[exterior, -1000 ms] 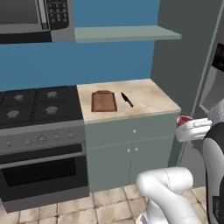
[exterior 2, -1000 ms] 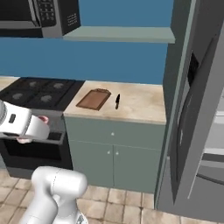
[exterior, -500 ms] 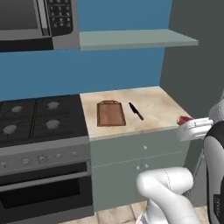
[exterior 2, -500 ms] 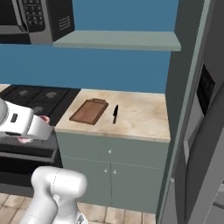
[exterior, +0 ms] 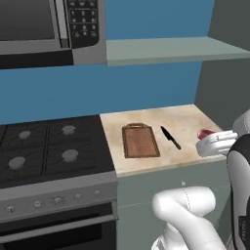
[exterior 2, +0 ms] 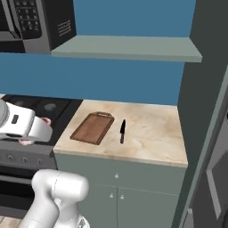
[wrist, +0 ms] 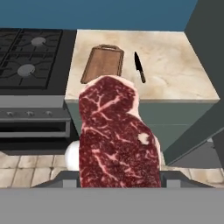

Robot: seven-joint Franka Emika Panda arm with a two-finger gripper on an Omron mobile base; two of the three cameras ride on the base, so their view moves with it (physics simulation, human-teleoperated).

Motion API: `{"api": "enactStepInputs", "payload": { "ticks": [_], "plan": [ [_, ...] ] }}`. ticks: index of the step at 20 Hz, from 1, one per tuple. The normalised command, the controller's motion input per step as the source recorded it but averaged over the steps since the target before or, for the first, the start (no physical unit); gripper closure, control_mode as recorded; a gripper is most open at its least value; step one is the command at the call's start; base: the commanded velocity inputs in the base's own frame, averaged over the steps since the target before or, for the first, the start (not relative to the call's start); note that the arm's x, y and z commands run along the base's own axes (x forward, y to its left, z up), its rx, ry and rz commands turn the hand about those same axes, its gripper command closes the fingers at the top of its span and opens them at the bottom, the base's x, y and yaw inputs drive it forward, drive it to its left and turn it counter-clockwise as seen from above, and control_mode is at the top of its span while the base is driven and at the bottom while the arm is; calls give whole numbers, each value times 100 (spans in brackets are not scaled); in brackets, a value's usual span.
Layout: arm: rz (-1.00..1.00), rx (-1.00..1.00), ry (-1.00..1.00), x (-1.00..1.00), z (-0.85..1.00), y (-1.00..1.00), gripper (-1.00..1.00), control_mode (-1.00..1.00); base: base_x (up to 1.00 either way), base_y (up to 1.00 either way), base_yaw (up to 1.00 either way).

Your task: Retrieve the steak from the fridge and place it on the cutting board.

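Steak [wrist: 116,138] held upright, fingers visible on either side of it

Base drives toward the bench [exterior: 185,122] between the earlier frames and now: both base views shift and the scene grows larger. The cutting board [exterior: 140,141] and knife [exterior: 170,137] sit lower and further right in the left base view. The fridge [exterior 2: 209,133] slides toward the right edge of the right base view. The gripper [exterior: 211,141] keeps the steak [wrist: 116,140] clamped.
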Motion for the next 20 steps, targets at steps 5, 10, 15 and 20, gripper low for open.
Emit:
{"api": "enactStepInputs", "payload": {
  "ticks": [5,10,15,20],
  "plan": [
    [0,0,0,0,0,0,100,100,35,31,0],
    [0,0,0,0,0,0,100,100,32,28,0],
    [0,0,0,19,0,12,100,-100,11,10,0],
    [3,0,0,41,0,0,100,-100,0,0,0]
  ]
}}
